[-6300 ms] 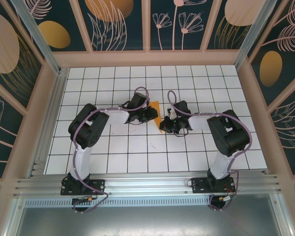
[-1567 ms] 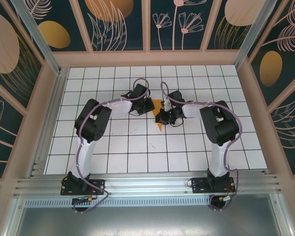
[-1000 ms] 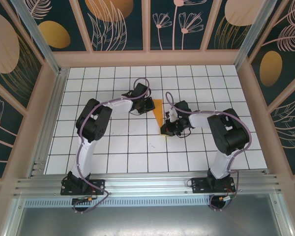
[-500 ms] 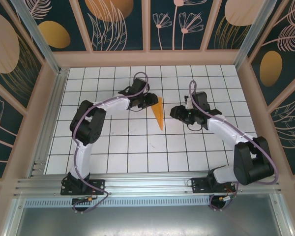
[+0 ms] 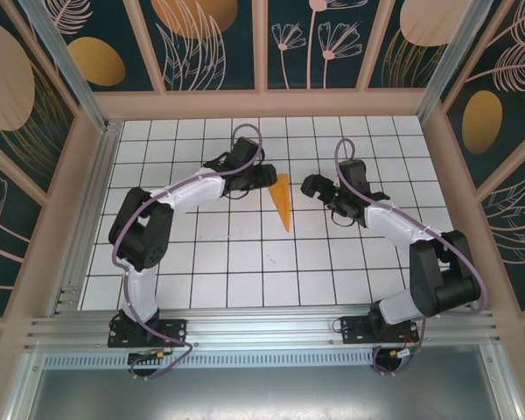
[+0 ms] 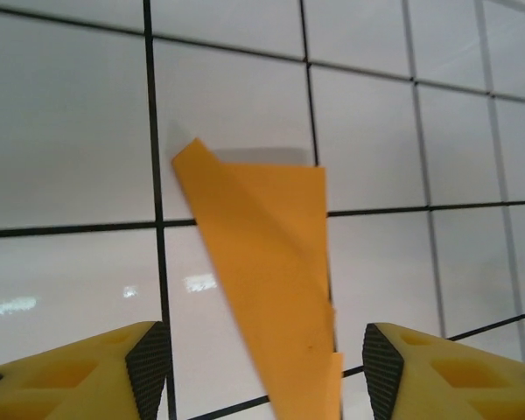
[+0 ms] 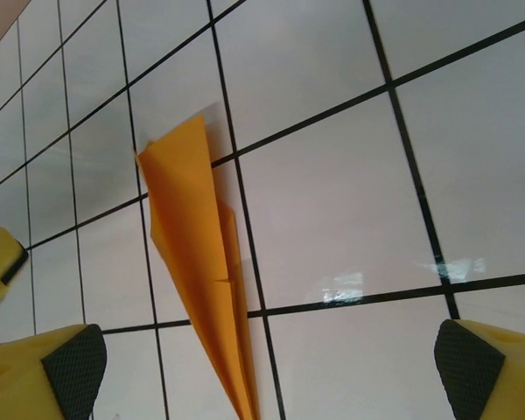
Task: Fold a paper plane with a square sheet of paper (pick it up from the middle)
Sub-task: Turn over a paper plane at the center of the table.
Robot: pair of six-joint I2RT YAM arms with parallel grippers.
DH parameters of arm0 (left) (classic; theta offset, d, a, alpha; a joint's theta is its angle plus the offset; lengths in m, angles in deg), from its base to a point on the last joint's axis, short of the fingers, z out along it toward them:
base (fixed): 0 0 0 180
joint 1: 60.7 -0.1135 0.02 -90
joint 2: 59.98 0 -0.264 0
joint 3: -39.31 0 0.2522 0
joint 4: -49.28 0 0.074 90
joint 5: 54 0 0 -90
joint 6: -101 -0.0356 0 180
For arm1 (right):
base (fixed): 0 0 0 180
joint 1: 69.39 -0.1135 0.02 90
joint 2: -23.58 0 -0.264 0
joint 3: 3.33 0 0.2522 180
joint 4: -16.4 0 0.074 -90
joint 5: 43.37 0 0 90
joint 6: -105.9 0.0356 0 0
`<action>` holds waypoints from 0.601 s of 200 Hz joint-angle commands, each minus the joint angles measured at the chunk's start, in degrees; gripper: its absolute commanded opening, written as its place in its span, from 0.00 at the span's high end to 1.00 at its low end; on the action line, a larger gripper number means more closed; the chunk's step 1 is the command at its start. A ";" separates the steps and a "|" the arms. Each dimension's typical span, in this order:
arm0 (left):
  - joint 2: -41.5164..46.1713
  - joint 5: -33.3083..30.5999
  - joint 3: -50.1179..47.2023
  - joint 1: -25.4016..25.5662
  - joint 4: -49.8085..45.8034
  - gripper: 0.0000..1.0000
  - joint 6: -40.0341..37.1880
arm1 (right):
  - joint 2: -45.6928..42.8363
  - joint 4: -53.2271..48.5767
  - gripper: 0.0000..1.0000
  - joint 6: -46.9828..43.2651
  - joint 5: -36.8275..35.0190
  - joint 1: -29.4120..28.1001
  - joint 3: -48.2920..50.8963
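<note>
1. The paper plane [image 5: 283, 201] is found flat on the table [image 5: 201, 280], in its far half and about midway between the left and right edges. The narrow point is turned toward the near edge and the blunt end toward the far edge.
2. The left pincer [image 5: 264, 178] is seen just beside the blunt end, with its jaws apart and nothing grasped. In the left wrist view the dart [image 6: 267, 289] lies between the fingertips [image 6: 149, 367], untouched by either.
3. The right pincer [image 5: 313, 185] is held near the other side, spread wide and empty. The layered creases [image 7: 201, 262] are shown in its wrist view.
4. Judgement: the folding is taken as complete, or very nearly so. The plane is thought to be left lying free so that the creases can be checked without being pulled.
</note>
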 commanded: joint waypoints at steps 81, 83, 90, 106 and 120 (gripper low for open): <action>-15.39 -14.28 20.47 8.17 -18.18 0.55 3.71 | -1.77 1.28 0.01 2.99 -6.73 0.92 2.87; -15.70 -14.34 20.92 8.22 -18.55 0.54 3.66 | -1.77 1.25 0.01 2.93 -6.73 0.94 2.89; -16.85 -14.57 22.64 8.33 -19.75 0.53 3.38 | -1.90 1.35 0.01 2.80 -6.54 0.93 3.07; -19.04 -14.73 25.92 8.36 -22.11 0.54 3.05 | -1.99 1.64 0.01 2.73 -6.12 0.87 3.38; -20.76 -14.79 28.22 8.43 -23.75 0.55 2.88 | -2.23 1.69 0.01 2.64 -5.85 0.88 3.59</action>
